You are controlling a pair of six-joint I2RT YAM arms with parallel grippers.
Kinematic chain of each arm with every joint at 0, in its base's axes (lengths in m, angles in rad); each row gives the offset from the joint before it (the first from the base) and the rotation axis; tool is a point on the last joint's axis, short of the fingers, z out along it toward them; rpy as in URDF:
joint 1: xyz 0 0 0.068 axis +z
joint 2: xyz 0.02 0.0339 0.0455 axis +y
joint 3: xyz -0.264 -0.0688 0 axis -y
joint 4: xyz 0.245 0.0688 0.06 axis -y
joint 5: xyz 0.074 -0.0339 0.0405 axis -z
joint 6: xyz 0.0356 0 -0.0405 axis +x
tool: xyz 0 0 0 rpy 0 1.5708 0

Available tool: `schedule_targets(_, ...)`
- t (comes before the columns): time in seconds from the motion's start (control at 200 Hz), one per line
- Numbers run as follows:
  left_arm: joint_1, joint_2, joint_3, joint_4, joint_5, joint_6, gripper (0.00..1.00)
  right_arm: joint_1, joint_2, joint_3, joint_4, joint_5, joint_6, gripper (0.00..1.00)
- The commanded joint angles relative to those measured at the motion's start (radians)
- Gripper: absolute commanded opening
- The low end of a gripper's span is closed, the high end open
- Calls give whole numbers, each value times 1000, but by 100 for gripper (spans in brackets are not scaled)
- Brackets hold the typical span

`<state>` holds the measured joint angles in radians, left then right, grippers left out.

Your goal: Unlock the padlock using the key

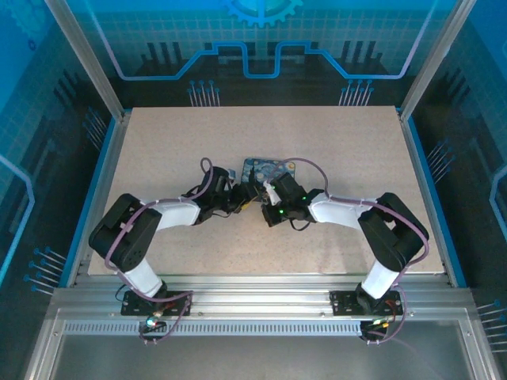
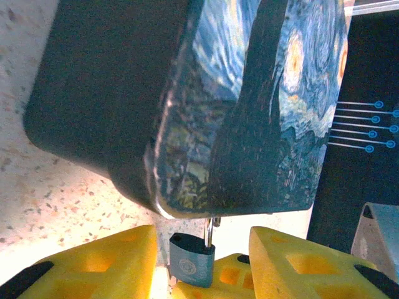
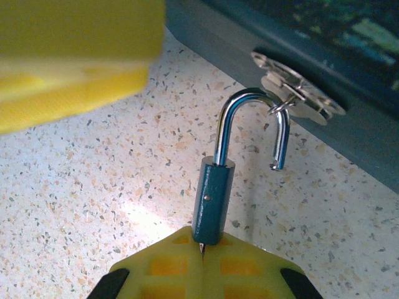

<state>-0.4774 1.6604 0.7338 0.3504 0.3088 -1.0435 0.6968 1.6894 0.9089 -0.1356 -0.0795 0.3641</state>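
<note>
A dark-blue swirl-painted tin [image 2: 299, 75] lies mid-counter [image 1: 158, 142], nudged toward twelve o'clock; a silvery hasp [image 3: 293, 90] fronts its side.

Painted tin [image 2: 187, 93]; padlock [image 2: 192, 261] at its lower edge, between left gripper's [image 2: 202, 233] parted yellow fingers [image 2: 106, 261]; speckled table [image 2: 37, 187].

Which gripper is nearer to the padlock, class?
Right. The right gripper is shut on the key in the padlock; the left gripper is open, its fingers on either side of it, not touching.
</note>
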Motion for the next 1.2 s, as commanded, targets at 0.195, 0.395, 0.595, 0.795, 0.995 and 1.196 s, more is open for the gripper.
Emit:
schedule_targets(0.195, 37, -31, 9, -9, -26, 55, 44, -14, -28, 5, -64, -2, -65, 0)
schedule_targets(0.395, 48, -18, 30, -6, -37, 69, 45, -14, -37, 25, -114, 24, -122, 0)
schedule_targets(0.595, 57, -1, 41, 11, -40, 67, 46, -13, -11, 73, -182, 29, -199, 0)
schedule_targets(0.795, 68, 10, 57, 9, -43, 76, 46, -13, 12, 102, -231, 68, -275, 0)
schedule_targets(0.995, 76, 11, 58, 13, -37, 75, 46, -11, 49, 140, -301, 78, -328, 0)
schedule_targets(1.196, 79, 15, 58, 18, -26, 71, 47, -9, 78, 156, -320, 64, -345, 0)
